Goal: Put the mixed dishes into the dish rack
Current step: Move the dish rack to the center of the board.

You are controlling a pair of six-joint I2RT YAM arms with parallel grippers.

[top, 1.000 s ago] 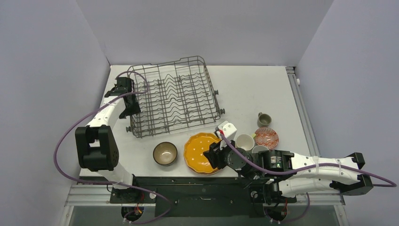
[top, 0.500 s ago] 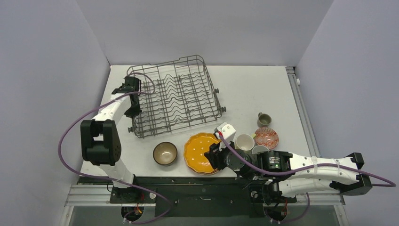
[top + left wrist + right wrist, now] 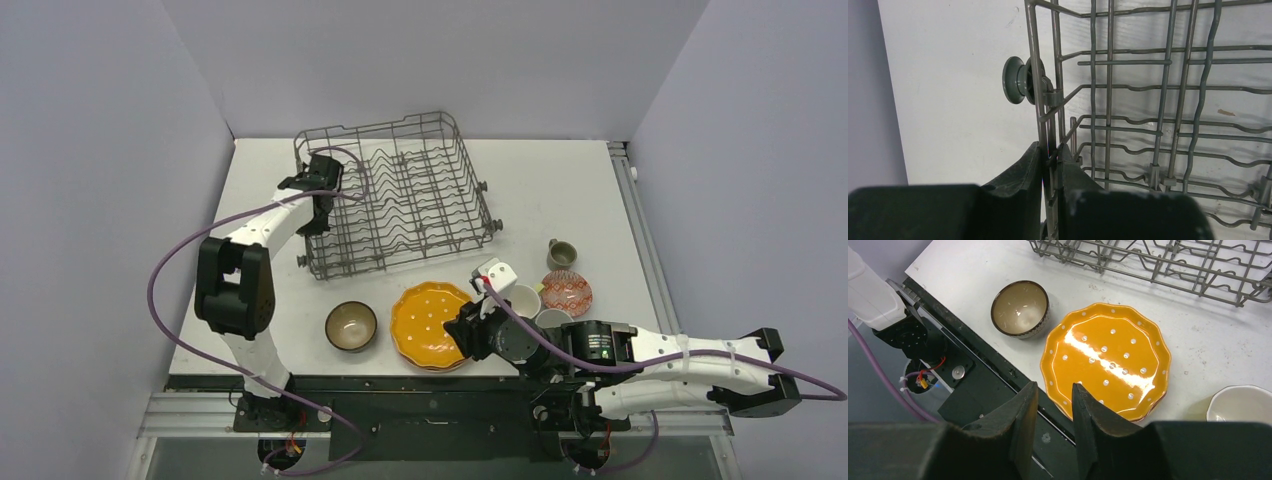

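A: Bottom of the frame first: what's the right tool (image 3: 1054, 427) doing?
B: Jaws narrowly parted, empty, held high above the right side of the orange plate (image 3: 1108, 365), likely for an edge pinch. The brown bowl (image 3: 1020, 308) sits just left of it on the desk (image 3: 560, 190).
A: And upper centre?
B: The left tool (image 3: 1050, 167) is clamped tight on a side wire of the dish rack (image 3: 400, 195), near a wheel (image 3: 1018, 80), probably to position it for loading.
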